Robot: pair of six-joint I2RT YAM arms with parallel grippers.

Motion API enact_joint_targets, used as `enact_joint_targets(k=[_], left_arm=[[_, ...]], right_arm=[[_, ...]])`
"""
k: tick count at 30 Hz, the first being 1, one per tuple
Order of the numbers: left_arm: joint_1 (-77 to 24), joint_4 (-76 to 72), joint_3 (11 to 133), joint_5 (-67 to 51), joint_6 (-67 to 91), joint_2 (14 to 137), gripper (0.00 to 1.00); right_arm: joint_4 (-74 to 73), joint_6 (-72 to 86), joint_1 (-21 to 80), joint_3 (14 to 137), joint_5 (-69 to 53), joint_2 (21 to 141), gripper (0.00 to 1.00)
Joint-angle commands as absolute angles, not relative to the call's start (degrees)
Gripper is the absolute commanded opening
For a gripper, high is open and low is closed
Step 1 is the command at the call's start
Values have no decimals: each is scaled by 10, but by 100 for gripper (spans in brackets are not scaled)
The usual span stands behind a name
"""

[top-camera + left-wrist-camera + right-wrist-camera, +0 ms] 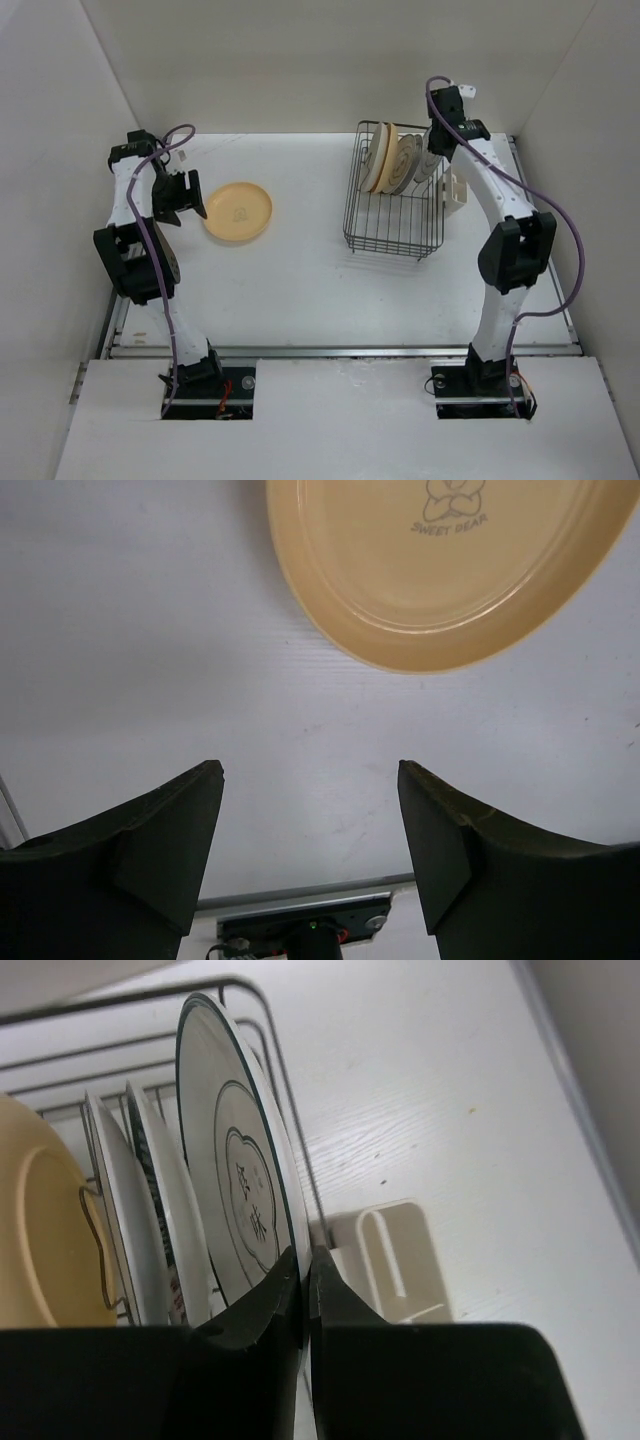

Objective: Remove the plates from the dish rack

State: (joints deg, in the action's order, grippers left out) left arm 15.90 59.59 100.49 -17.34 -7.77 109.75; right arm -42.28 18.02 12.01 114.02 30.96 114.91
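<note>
Yellow-orange plate (238,211) lies flat on the white table (300,290), left of centre, printed face up. The left gripper (186,196) hangs just beside its left edge, jaws wide apart and empty. Dish rack (352,215) sits right of centre, with a cream plate (40,1230) and white ones standing on edge at its far end. Right gripper (305,1260) is over the rack's right side, jaws pinched on the rim of the rightmost white plate (235,1150), which is dark-ringed. It is being lifted out of the rack, though the bottom is hidden. Cup holder (390,1260) is just right of it.
</note>
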Motion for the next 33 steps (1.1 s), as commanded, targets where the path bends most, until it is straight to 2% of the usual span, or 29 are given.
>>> enact_joint_targets(k=[1,7,9,13,14,16,17,18,21,28,33], left_arm=[[163,645,1026,-178,-92,1089,68],[163,676,1040,-167,-103,1086,68],[168,681,1026,-162,-103,1078,68],[179,687,1013,-162,-116,1047,68],[186,687,1005,-162,-121,1047,68],[193,687,990,-162,-121,1041,68],[202,693,990,-162,-121,1041,68],[210,693,981,-167,-121,1041,68],[223,693,964,-167,-116,1041,68],[229,693,935,-162,-122,1017,68],[229,698,925,-144,-127,999,68]], right_arm=[[-372,153,128,1176,420,1057,0],[-365,140,158,1170,504,1027,0],[-366,128,175,1170,491,994,0],[-299,97,236,1094,304,921,0],[-293,89,257,1066,169,921,0],[-293,36,278,1036,12,932,0],[-285,26,302,998,-110,939,0],[-285,26,315,985,-149,961,0],[-296,20,351,983,-241,1030,0],[-322,-11,378,998,-372,1157,0],[-347,-24,388,1004,-379,1227,2]])
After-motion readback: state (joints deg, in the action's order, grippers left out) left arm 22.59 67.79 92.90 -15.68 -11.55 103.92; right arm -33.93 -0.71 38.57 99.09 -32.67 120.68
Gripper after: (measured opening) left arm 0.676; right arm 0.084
